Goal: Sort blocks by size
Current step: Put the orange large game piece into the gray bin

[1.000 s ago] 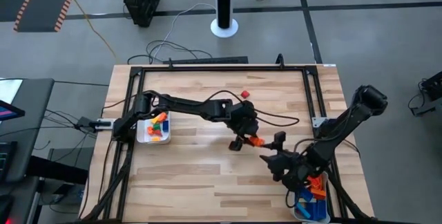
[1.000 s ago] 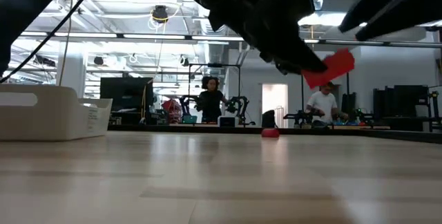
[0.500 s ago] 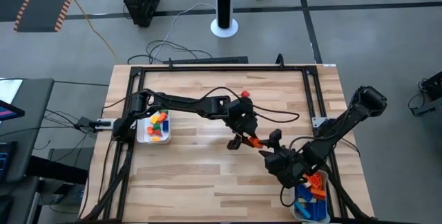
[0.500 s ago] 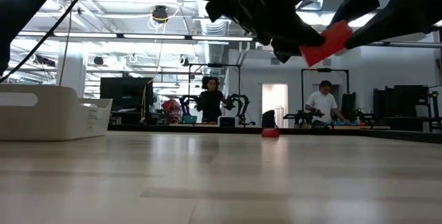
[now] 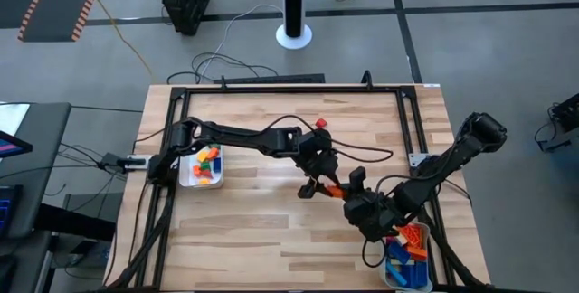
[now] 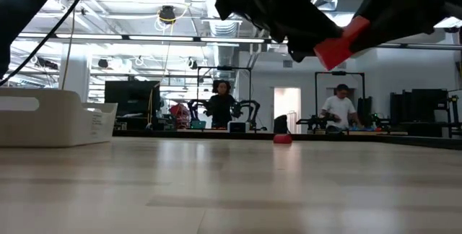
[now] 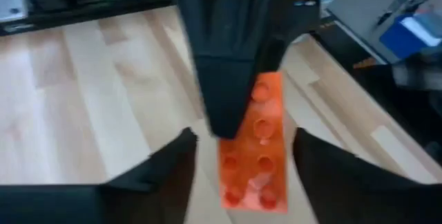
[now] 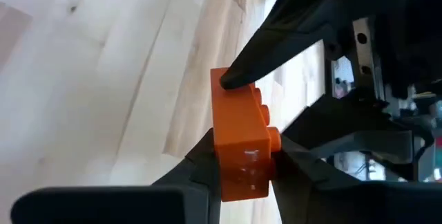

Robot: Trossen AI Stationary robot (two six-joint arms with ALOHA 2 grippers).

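Observation:
An orange studded block [image 7: 257, 156], a longer bar, hangs in the air over the table's middle [image 5: 332, 187]. My right gripper [image 8: 242, 165] comes from the near right and is shut on it. My left gripper [image 7: 245, 151] reaches in from the left and is open. Its fingers stand on either side of the block's other end, with small gaps showing. A small red block [image 5: 320, 123] rests on the table farther back. More blocks lie in a white tray [image 5: 187, 177] at the left and in another tray [image 5: 391, 273] at the near right. My right gripper pinches the orange block's end [image 8: 240, 156] between its two fingers. One finger [image 7: 228, 72] lies on the studded face and the other on the underside. The fingers come slanting from the table's near right. The block is lifted clear of the table [image 6: 343, 42], tilted.
Black frame rails [image 5: 412, 130] run along the table's far and side edges. A loose cable [image 5: 362, 155] lies by the left arm. Bare wood [image 5: 253, 230] lies in front of both grippers. People and equipment show in the room behind [image 6: 219, 104].
My right gripper has gone toward the table's left and far edges, up to the orange block in my left gripper, and has taken hold of its free end. The block has risen a little and tipped meanwhile.

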